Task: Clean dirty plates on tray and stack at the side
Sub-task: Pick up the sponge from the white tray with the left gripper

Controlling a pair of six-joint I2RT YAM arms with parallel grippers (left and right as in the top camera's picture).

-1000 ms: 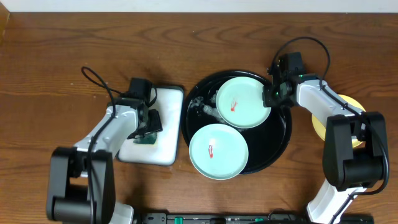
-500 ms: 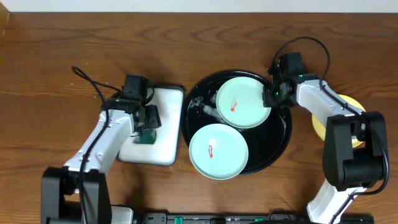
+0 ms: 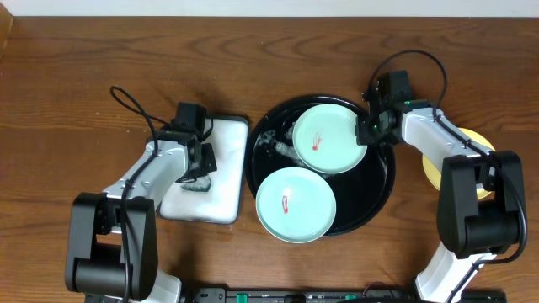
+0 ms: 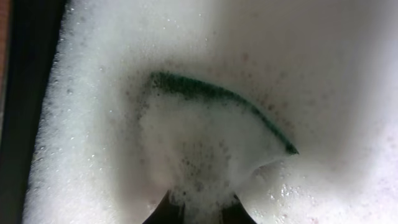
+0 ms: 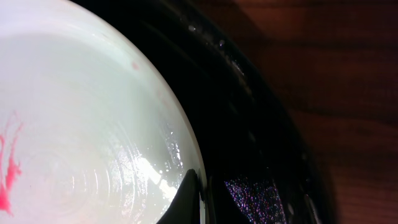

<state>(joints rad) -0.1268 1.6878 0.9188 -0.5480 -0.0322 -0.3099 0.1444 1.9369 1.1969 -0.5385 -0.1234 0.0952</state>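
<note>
Left gripper [image 3: 199, 171]: a moment ago its fingers were apart over the sponge dish [image 3: 226, 143] — now they pinch the foamy sponge [image 4: 211, 143].
Meaning: you can likely start scrubbing.
Tray [image 3: 383, 192]: two mint plates [image 3: 295, 204], both red-smeared, uncleaned.
Right gripper [image 3: 370, 126]: still clamped on the far plate [image 3: 328, 139] rim.
Yellow plate [image 3: 473, 141]: on the table [image 3: 84, 67], right of the tray.
Writing: none readable.
</note>
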